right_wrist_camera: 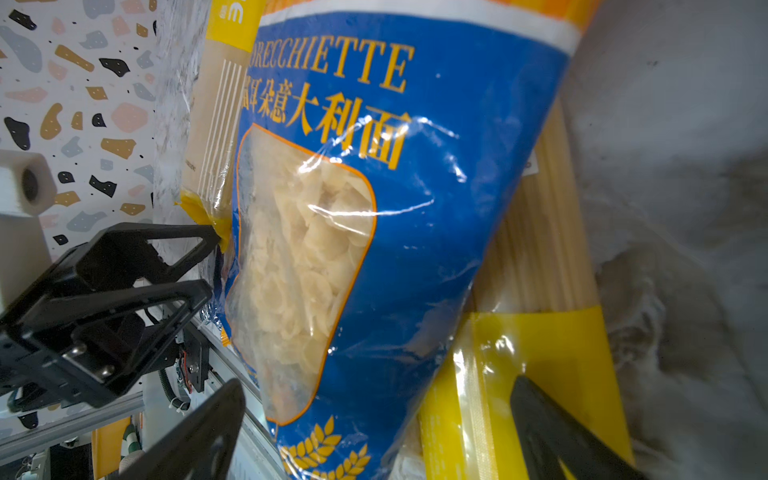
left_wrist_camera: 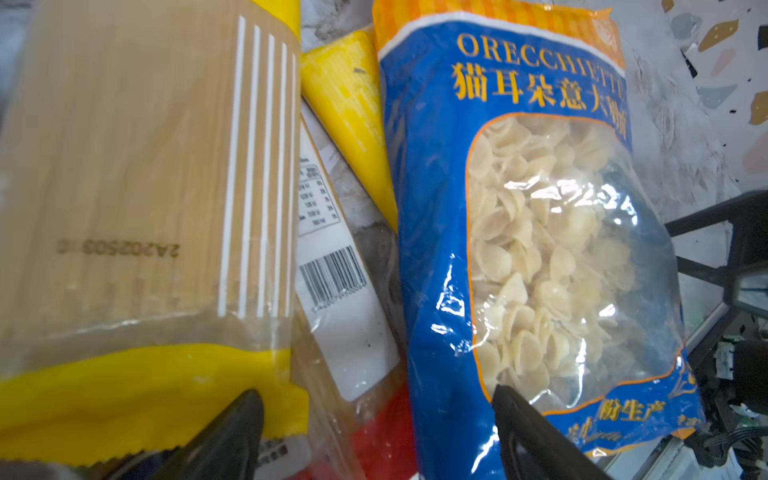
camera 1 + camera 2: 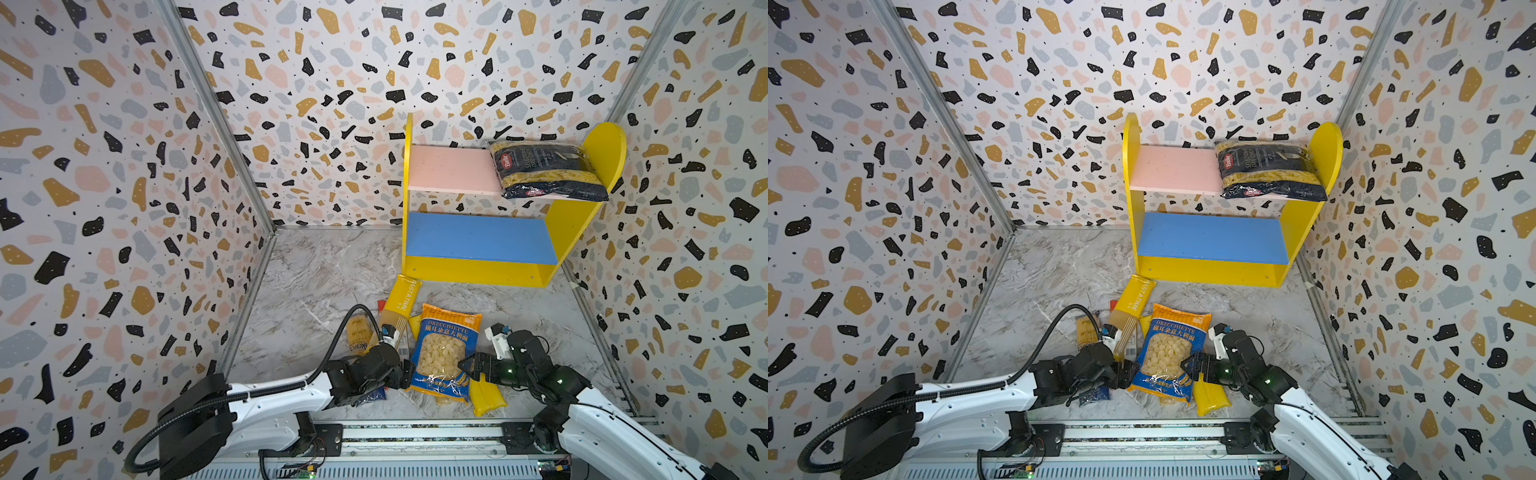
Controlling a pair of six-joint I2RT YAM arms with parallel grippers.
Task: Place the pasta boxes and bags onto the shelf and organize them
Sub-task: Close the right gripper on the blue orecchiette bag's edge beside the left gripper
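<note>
Where the orecchiette bag lies atop the spaghetti packs before the shelf, in a top view, its long axis runs near-to-far, orange header toward the shelf, my left pincer and right pincer flanking its near half. Left wrist view: my left jaws apart, empty, one over a yellow spaghetti pack, so closing could snag both packs. Right wrist view: my right jaws spread wide, holding nothing; slick film may slip
</note>
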